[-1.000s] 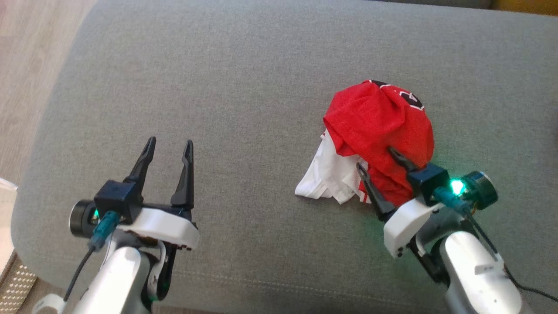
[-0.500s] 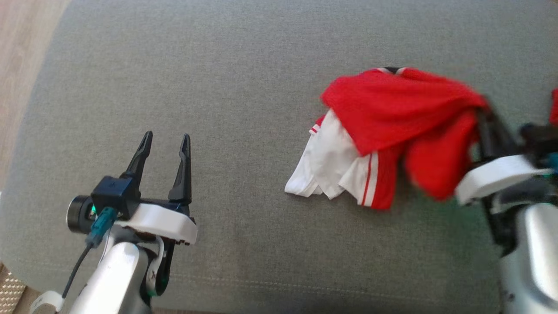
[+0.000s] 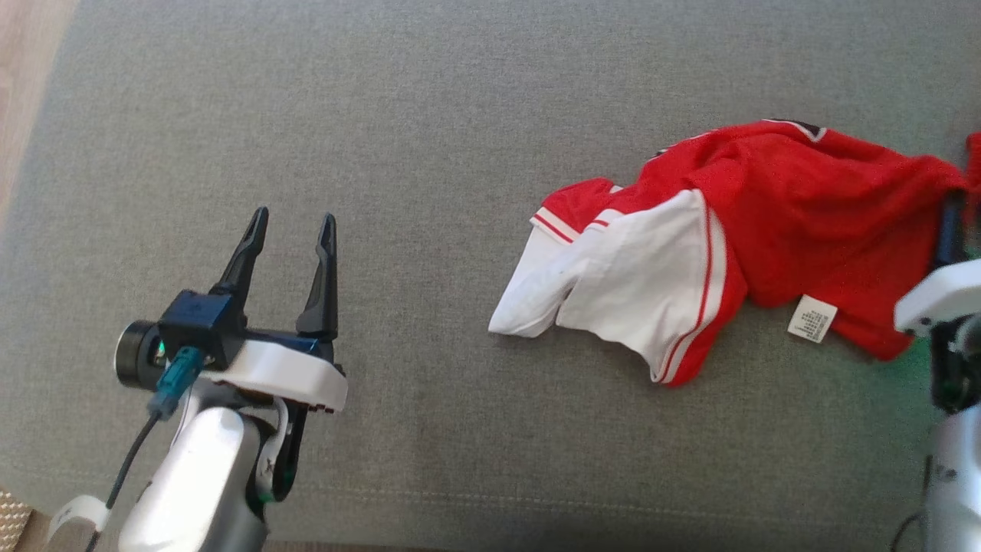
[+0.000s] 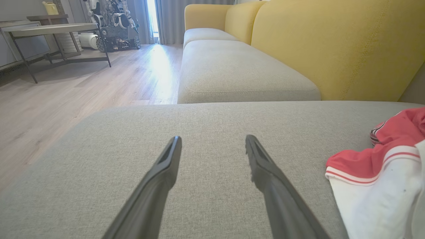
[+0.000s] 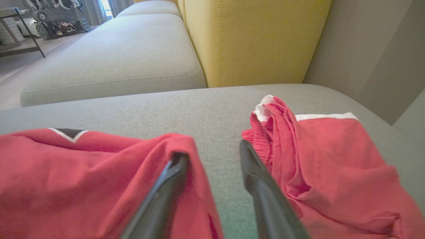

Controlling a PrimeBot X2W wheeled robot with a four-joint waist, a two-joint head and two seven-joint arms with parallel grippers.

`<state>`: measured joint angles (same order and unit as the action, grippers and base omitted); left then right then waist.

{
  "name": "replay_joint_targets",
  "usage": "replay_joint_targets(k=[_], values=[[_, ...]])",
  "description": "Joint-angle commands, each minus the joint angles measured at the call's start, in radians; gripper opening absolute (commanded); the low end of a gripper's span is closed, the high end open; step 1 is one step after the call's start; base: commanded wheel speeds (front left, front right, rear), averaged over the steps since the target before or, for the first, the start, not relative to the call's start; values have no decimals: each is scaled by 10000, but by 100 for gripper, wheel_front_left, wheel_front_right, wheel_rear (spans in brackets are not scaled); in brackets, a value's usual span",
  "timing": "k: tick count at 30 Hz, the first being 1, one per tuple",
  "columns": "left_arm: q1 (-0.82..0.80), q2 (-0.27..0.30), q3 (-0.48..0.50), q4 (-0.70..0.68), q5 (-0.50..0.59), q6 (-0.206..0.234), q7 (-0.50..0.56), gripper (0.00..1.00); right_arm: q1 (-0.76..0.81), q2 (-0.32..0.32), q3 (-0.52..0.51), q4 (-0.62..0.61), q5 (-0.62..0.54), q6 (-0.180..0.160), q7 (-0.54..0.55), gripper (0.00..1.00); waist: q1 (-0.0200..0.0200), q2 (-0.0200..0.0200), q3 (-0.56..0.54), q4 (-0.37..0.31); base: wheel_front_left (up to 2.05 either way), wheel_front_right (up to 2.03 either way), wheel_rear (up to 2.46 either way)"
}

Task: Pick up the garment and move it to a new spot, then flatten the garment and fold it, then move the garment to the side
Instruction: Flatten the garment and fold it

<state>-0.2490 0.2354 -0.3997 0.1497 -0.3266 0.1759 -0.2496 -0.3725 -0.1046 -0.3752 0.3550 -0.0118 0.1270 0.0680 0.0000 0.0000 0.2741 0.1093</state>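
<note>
**Operator:** What is the state of the end effectors?

**Guide:** Your right gripper (image 5: 211,154) has its fingers parted. Grey fabric shows in the gap and nothing is clamped. In the right wrist view, a fold of the garment (image 3: 766,222) lies against the tip of the finger on that view's left. Your left gripper (image 3: 293,218) is spread wide and empty, near the front-left corner of the seat cushion (image 3: 429,138). Whether it touches the cushion cannot be determined.

**Operator:** What surrounds them, and what obstructs?

**Guide:** Just beside the right gripper's other finger lies a second red cloth (image 5: 332,166) with white trim and a gathered band, near the cushion's right edge. A strip of cushion separates it from the garment. Between your left gripper and the garment there is bare cushion. A yellow backrest (image 5: 255,39) rises behind the rear edge. A wooden floor (image 4: 66,99) and a table (image 4: 49,30) lie beyond the left edge.

**Operator:** How does the garment lie?

**Guide:** It lies rumpled on the right half of the cushion. Its long axis runs left to right, roughly parallel to the front edge. The white panel (image 3: 636,299), edged with red stripes, points toward the left edge. The red body extends to your right gripper. A white label (image 3: 812,318) shows on the side nearest the front edge.
</note>
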Motion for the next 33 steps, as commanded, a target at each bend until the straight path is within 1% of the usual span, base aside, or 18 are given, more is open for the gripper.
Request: replay_joint_targets(k=[1,6,10,11,13,21,22,24,27,33], values=[[-444,135,476,-290,138,-31,-119,100,-379,51,347,-126,18,37,-293,100,0,0,1,-20,0,0,0],[-372,129,540,-237,153,-46,-120,100,-268,211,887,-76,354,37,-840,100,0,0,-153,-121,0,0,0],[-186,123,595,-204,133,-31,-121,100,317,336,1419,-839,776,37,-1114,100,0,0,-442,-233,0,0,0],[-58,127,642,-200,94,-14,-121,100,737,385,1621,-1371,932,37,-1015,100,0,0,-601,-301,0,0,0],[85,145,672,-170,67,9,-121,100,1178,417,1769,-1944,997,37,-831,100,0,0,-799,-356,0,0,0],[623,266,683,-135,-25,105,-82,100,2733,506,1983,-3979,1169,37,26,100,0,0,-1503,-440,0,0,0],[623,266,683,-135,-25,105,-82,100,2733,506,1983,-3979,1169,37,26,100,0,0,-1503,-440,0,0,0],[769,306,684,-176,-44,152,-36,100,3038,522,2148,-4370,1244,37,138,100,0,0,-1650,-455,0,0,0],[1003,369,692,-260,-76,230,40,100,3390,535,2537,-4768,1318,37,230,100,0,0,-1857,-493,0,0,0],[1511,491,635,-447,-120,361,252,100,3848,541,3266,-5000,1471,37,289,100,0,0,-2284,-565,0,0,0]])
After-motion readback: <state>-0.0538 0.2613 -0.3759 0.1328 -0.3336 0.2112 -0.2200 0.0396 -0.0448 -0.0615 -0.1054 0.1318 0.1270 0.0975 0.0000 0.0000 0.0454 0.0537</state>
